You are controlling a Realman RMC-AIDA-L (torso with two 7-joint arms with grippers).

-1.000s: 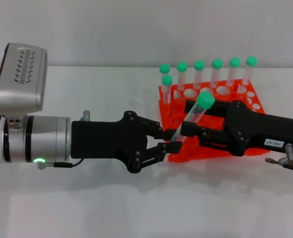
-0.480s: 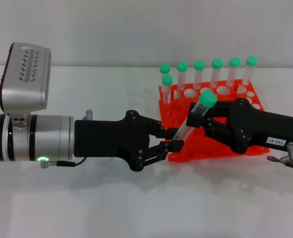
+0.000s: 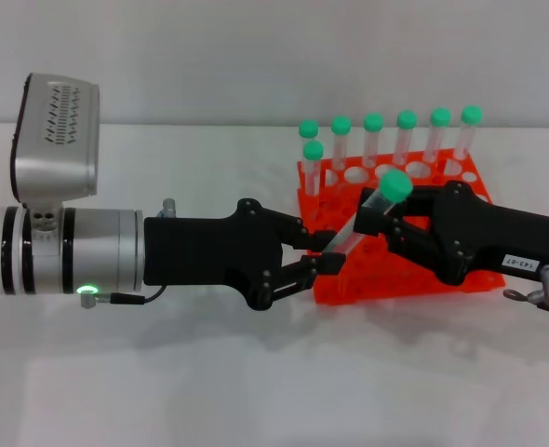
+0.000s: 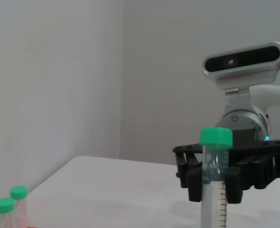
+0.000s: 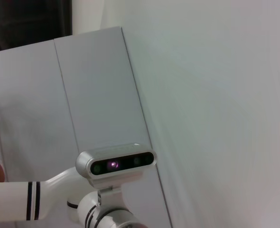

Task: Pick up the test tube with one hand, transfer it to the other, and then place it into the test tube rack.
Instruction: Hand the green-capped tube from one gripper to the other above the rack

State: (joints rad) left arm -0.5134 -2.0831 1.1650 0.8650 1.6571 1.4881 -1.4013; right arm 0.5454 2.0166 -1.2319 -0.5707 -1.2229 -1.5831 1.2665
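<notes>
My left gripper reaches in level from the left, its silver-grey wrist with the glowing green ring light behind it and its black fingers pinched onto the tapered lower end of the test tube. The tube leans in my hold, green cap up and tilted toward my right side, in the air in front of the test tube rack and not in any of its holes.

My right gripper comes in from the opposite side, body level, with its fingers closed on the tube's upper half, just below the cap. So the two grippers meet nose to nose at the tube, mine on the left low, mine on the right high.

A small white label sits on the right gripper's body; its dark print is too small for me to read. In the left wrist view the tube stands upright with printed graduation ticks down its side, and the right gripper faces it from behind.

Seven more green-capped tubes stand upright in the orange-red rack, six along the back row and one just in front of that row's left end.
</notes>
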